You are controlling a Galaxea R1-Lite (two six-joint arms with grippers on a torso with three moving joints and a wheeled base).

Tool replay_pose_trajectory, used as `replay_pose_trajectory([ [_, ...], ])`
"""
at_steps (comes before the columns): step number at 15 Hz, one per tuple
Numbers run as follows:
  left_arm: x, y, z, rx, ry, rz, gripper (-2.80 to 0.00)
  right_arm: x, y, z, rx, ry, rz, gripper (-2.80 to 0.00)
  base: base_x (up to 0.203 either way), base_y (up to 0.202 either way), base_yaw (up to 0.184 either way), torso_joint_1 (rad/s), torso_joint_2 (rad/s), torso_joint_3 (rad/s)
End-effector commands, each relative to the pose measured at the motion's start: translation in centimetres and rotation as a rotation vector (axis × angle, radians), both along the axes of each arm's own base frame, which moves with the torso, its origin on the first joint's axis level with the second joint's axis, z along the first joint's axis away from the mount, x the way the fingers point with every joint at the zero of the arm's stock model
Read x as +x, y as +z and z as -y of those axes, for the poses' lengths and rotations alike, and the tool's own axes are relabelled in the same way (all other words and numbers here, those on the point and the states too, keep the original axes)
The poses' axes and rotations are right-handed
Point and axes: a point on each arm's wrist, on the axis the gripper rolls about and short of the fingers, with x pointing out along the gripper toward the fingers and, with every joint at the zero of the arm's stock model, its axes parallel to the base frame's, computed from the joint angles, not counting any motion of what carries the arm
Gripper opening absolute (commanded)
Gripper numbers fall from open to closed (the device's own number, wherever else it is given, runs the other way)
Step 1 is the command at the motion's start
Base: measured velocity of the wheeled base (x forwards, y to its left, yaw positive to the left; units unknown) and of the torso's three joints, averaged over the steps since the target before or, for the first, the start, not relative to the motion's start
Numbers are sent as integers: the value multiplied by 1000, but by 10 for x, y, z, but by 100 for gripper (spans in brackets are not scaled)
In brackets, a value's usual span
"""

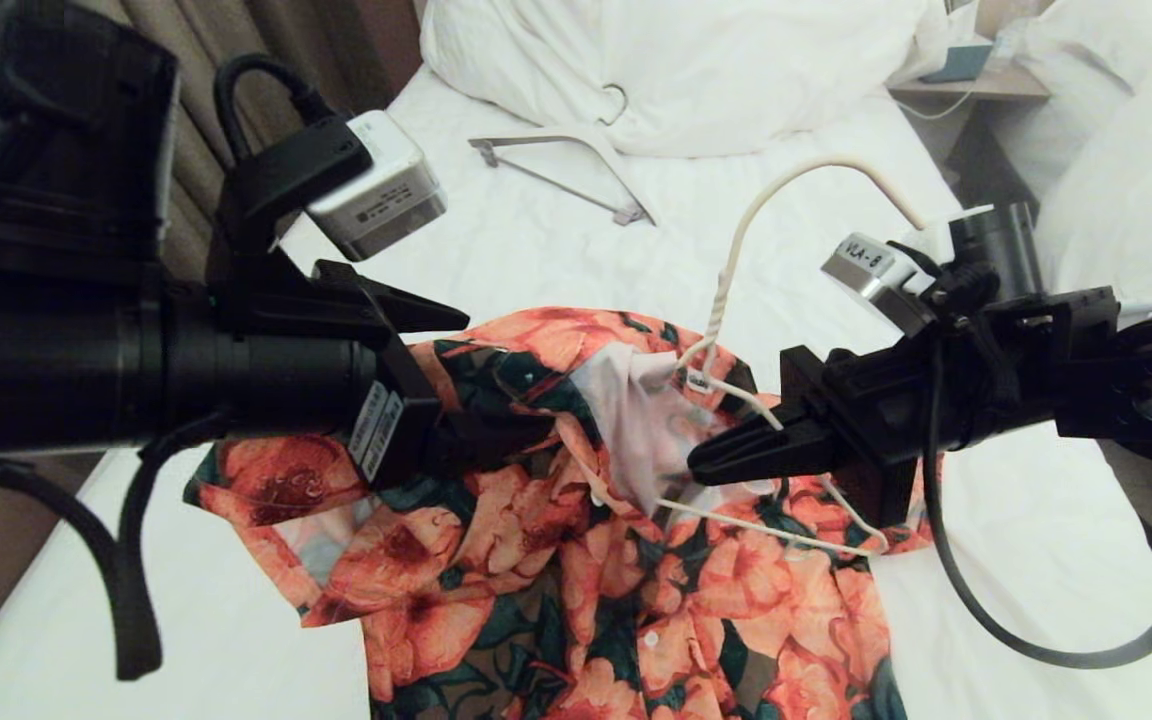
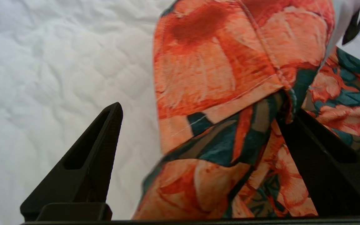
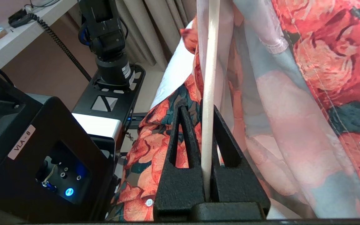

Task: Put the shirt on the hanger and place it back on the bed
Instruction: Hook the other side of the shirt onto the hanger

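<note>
Head view: shirt point(image 1: 576, 520) on white bed point(image 1: 556, 240), left tool point(image 1: 481, 375) apart, right tool point(image 1: 711, 462) clamped on hanger point(image 1: 736, 260).

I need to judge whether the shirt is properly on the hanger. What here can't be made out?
- Head view: the hanger's arm on the robot's left lies under the shirt; the right gripper covers part of the other.
- Head view: the shirt's hem is cut off by the bottom edge.
- Left wrist view: the left gripper sees only cloth, no hanger.
</note>
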Motion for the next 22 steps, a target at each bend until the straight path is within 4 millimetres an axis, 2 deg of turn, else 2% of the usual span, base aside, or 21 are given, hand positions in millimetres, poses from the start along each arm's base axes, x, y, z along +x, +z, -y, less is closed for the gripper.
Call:
replay_pose_trajectory([
  [1,2,-5,2,11,-7,-15,0,-1,1,0,5,8,4,-280,0,0,0,0,0,0],
  [2,2,-4,2,11,-10,-14,-280,-1,1,0,5,8,4,-280,0,0,0,0,0,0],
  [14,0,-1,2,-10,-15,1,-280,0,3,2,16,10,40,-280,0,0,0,0,0,0],
  [19,-3,3,4,-56,-10,-9,-280,-8,0,8,15,13,78,-280,0,0,0,0,0,0],
  [20,-3,7,4,-99,-4,-2,-280,-10,2,9,13,8,77,0,0,0,0,0,0,0],
  [22,-3,9,5,-125,1,5,-280,-21,10,15,-2,-13,53,0,0,0,0,0,0,0],
])
